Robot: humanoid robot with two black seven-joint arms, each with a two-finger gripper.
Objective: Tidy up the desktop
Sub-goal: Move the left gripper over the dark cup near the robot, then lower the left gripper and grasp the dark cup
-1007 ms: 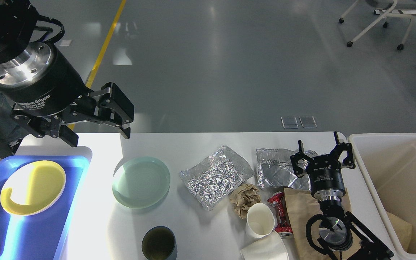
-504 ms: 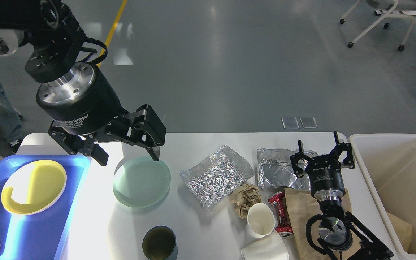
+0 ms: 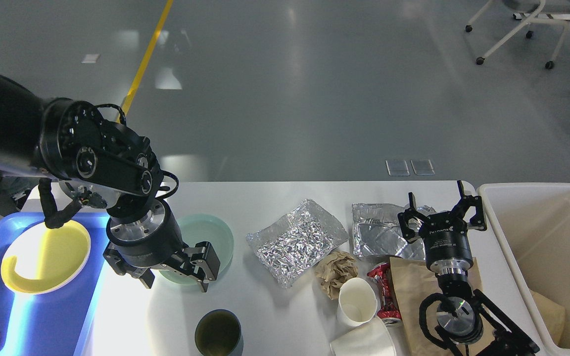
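The white desktop [image 3: 265,316] holds a pale green plate [image 3: 211,237], partly hidden by my left gripper [image 3: 175,284]. That gripper is open, fingers pointing down at the plate's near edge. A dark green cup [image 3: 218,333] stands in front. Two crumpled foil sheets [image 3: 295,242] [image 3: 379,232], a brown paper ball [image 3: 335,272], two white paper cups [image 3: 356,301] [image 3: 364,341], a red can [image 3: 383,291] and a brown paper bag [image 3: 411,296] lie at the right. My right gripper [image 3: 442,205] is open, above the right foil sheet.
A blue tray [image 3: 42,316] at the left holds a yellow plate [image 3: 45,257]. A beige bin [image 3: 547,257] stands at the table's right end with brown paper inside. A wheeled chair [image 3: 517,29] stands on the floor far back.
My left arm has swung right and down from above the tray to the green plate's near edge, still open. The right arm has not moved.
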